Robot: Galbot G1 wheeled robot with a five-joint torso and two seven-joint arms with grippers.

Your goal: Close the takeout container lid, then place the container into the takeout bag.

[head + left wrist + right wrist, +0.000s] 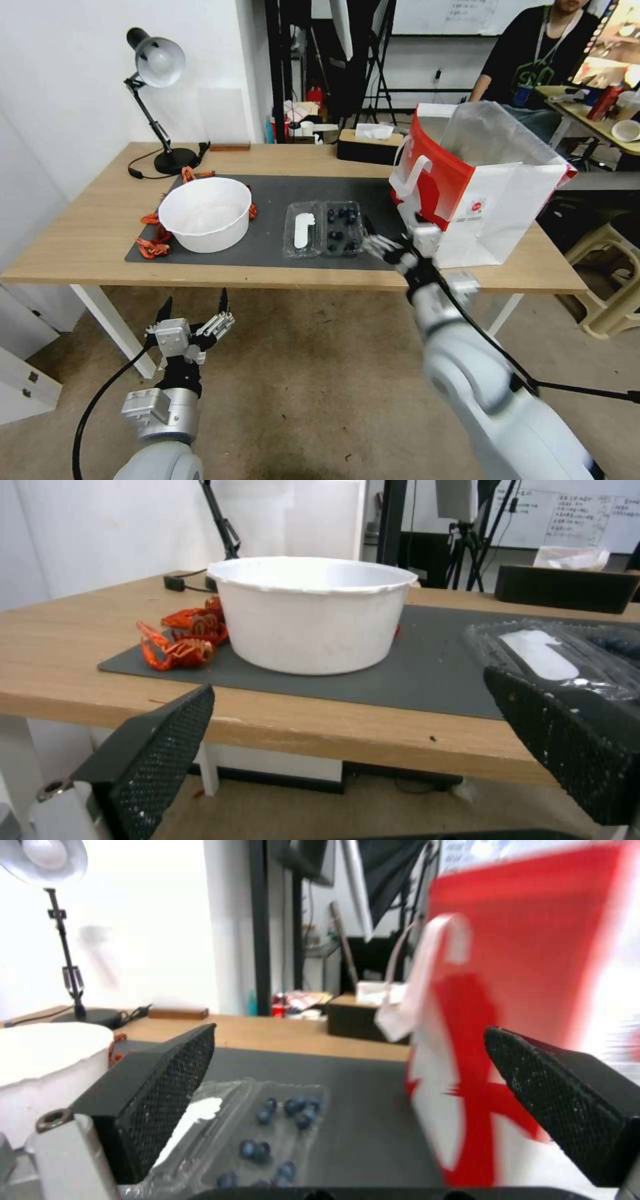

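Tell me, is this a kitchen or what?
Probably not a kitchen: it looks like a lab or office workroom. There is a wooden table with a desk lamp, a whiteboard and camera stands behind.

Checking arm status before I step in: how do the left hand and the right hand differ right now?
The left hand is just short of the table's front edge, in front of the white bowl; the right hand is higher up beside the open takeout container, close to the takeout bag. The left forearm points straight ahead; the right slants inward. Both hands are open and hold nothing.
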